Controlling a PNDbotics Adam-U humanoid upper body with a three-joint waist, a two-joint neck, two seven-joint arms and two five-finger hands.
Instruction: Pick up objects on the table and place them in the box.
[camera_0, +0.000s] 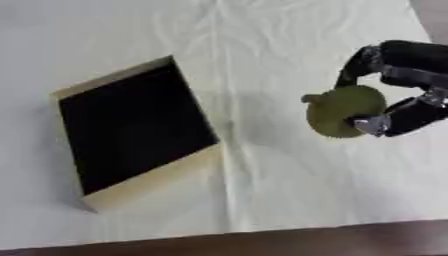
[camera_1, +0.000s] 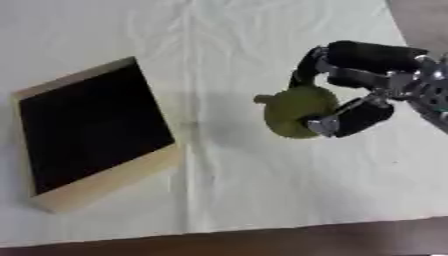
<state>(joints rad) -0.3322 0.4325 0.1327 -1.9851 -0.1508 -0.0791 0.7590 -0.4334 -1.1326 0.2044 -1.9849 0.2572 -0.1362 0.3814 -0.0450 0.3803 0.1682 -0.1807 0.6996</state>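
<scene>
My right hand (camera_1: 363, 82) comes in from the right edge, its black fingers and thumb curled round a round olive-green fruit-like object (camera_1: 296, 111) with a short stem on its left. The object hangs above the white cloth, to the right of the box. The box (camera_0: 131, 130) is a shallow wooden tray with a black inside, lying askew at the left of the table, and nothing shows inside it. My left hand shows in neither view.
A creased white cloth (camera_0: 262, 60) covers the table. The table's dark front edge (camera_0: 262, 240) runs along the bottom of the views. Bare cloth lies between the box and my hand.
</scene>
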